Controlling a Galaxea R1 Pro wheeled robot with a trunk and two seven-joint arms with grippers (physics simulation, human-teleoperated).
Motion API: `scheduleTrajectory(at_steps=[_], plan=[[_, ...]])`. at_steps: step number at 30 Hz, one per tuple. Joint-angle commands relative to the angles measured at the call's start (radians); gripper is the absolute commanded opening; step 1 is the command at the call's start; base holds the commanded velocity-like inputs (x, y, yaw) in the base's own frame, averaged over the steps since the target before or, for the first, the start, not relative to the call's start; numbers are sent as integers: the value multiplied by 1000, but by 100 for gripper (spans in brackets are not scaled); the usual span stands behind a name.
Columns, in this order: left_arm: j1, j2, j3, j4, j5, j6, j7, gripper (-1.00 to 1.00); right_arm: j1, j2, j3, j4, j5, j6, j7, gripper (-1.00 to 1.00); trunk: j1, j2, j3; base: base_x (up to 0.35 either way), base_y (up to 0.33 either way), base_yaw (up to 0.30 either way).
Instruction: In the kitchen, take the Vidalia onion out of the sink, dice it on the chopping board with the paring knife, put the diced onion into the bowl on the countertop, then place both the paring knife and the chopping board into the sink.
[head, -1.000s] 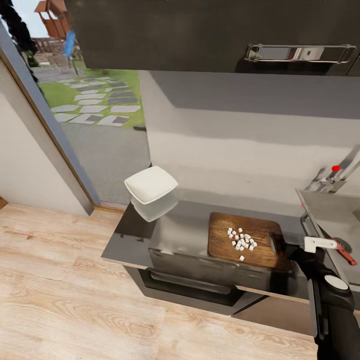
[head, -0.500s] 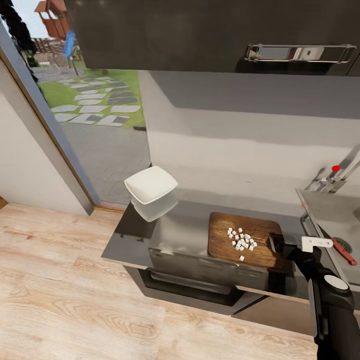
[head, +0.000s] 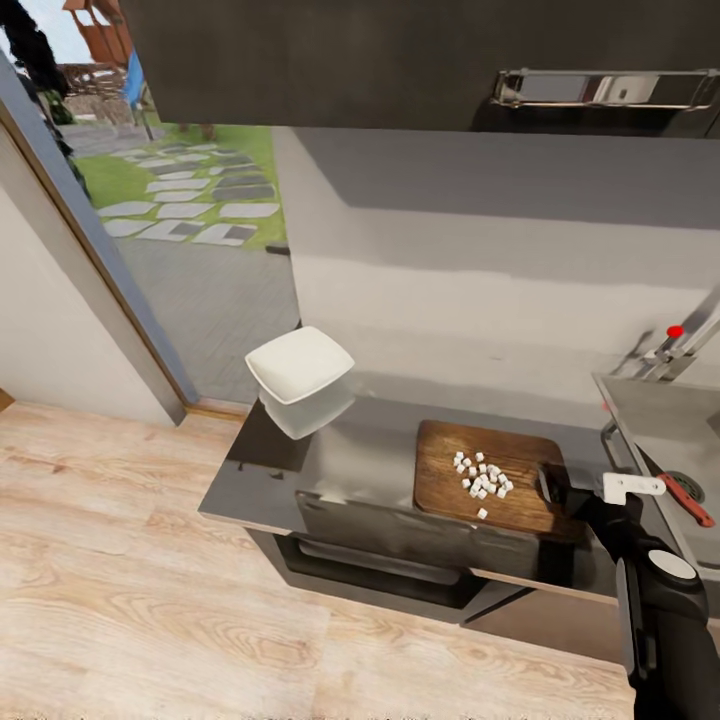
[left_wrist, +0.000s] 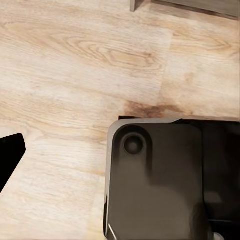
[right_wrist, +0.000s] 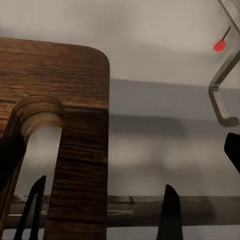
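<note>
The brown chopping board (head: 490, 480) lies on the grey countertop (head: 370, 450) with diced onion (head: 482, 478) as small white cubes on it. My right gripper (head: 553, 487) sits open at the board's right end, beside the slot handle hole (right_wrist: 37, 132); its black fingers (right_wrist: 9, 155) show far apart around the board's end strip (right_wrist: 82, 160). The paring knife (head: 688, 497) with its red handle lies in the sink (head: 650, 415) near the drain. The white bowl (head: 300, 372) stands on the countertop's far left. A black left finger (left_wrist: 10, 155) hangs over the wooden floor.
The chrome tap (head: 680, 345) with its red tip (right_wrist: 218, 45) rises behind the sink. A dark wall cabinet (head: 420, 60) hangs above the counter. A glass door (head: 170, 230) stands to the left. The robot's dark base (left_wrist: 165, 180) is over the wood floor (head: 130, 560).
The head camera has tilted slightly, shifting the whole picture. My right wrist has edged a little left toward the board's end. Knife, board, onion and bowl stay where they were.
</note>
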Motion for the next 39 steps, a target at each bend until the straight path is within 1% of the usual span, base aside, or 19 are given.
scheduleTrajectory(at_steps=[1,23,28,39], plan=[[0,1,-7,-1,10,-2,5,100,-1,1,-3,-2,11,3,10,100,1,-2,-3,0,0,0],[0,2,-7,-1,10,-3,5,100,-1,1,-3,-2,11,6,10,100,1,-2,-35,0,0,1],[0,1,-7,-1,10,-3,5,100,-1,1,-3,-1,10,31,10,100,1,-2,-36,0,0,3],[0,1,-7,-1,10,-2,5,100,-1,2,-3,-1,10,34,10,100,1,-2,-36,0,0,0]])
